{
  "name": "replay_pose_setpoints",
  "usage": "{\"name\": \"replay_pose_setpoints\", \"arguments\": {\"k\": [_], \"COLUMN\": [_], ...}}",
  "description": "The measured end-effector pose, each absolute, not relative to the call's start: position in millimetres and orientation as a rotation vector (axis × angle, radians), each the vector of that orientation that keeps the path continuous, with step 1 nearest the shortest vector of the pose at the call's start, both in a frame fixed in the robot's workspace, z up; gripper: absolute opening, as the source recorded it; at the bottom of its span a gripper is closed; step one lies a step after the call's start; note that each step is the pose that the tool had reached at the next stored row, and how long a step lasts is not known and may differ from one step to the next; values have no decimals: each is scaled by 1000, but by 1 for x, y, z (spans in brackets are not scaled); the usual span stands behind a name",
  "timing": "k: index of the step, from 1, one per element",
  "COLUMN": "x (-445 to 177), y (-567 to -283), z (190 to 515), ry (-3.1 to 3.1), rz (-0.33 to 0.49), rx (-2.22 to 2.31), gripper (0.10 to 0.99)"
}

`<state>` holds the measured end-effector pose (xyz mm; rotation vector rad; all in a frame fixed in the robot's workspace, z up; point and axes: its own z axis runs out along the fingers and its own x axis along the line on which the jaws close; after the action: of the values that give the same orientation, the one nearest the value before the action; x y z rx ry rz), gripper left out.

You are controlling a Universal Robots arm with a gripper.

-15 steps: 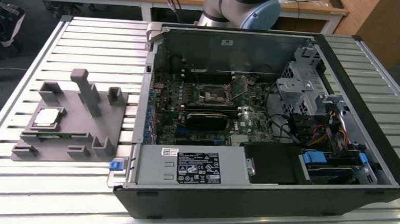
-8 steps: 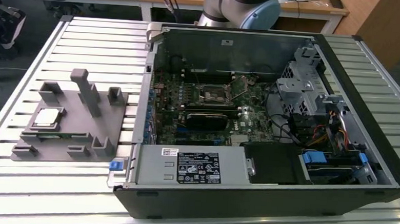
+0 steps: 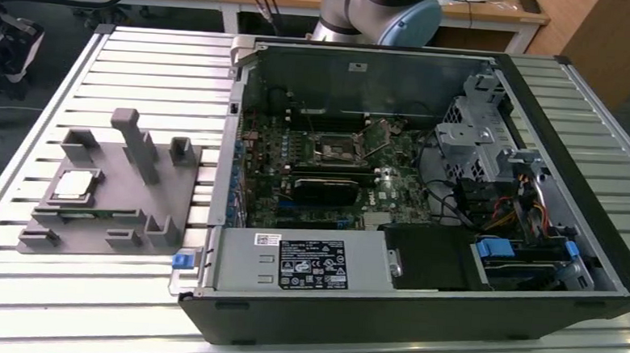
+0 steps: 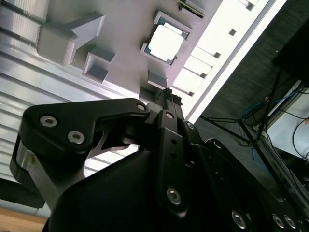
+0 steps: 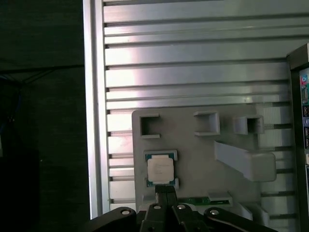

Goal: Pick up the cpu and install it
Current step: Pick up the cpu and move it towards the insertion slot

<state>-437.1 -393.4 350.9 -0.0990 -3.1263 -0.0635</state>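
Black linkage of the tool (image 5: pixel 166 192) sits right up front in both wrist views, so we start there. Its tips hang well above the level of the cpu (image 5: pixel 160 170). The chip lies flat in its square pocket on the grey fixture (image 5: pixel 203 159), not lifted yet.

In the exterior view the fixture sits on the slatted table (image 3: pixel 170 56), at about 9 o'clock from the open computer case (image 3: pixel 416 311). The socket (image 3: pixel 338 151) is inside on the board, well apart from the chip.

Our worry is that a descent like this would land on the metal lid or the pocket's little tabs rather than around the chip. That could scratch it or knock it askew. The pocket looks snug too, so we reckon an off-centre pinch would tilt the chip, and a tilted chip over that socket is how pins get bent.

As for the tool itself, the tips look pressed together with nothing between them. They are still well above the fixture.
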Motion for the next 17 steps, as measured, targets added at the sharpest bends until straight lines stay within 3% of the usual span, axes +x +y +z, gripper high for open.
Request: {"name": "replay_pose_setpoints", "arguments": {"k": [13,14,15,17], "x": [-437,-437,-437,-437], "y": [-394,-395,-395,-396], "z": [338,337,335,333], "ry": [-3114,-3110,-3105,-3094], "rz": [-63,-62,-62,-61], "rx": [-94,-86,-78,-59], "gripper": [114,169,169,290]}}
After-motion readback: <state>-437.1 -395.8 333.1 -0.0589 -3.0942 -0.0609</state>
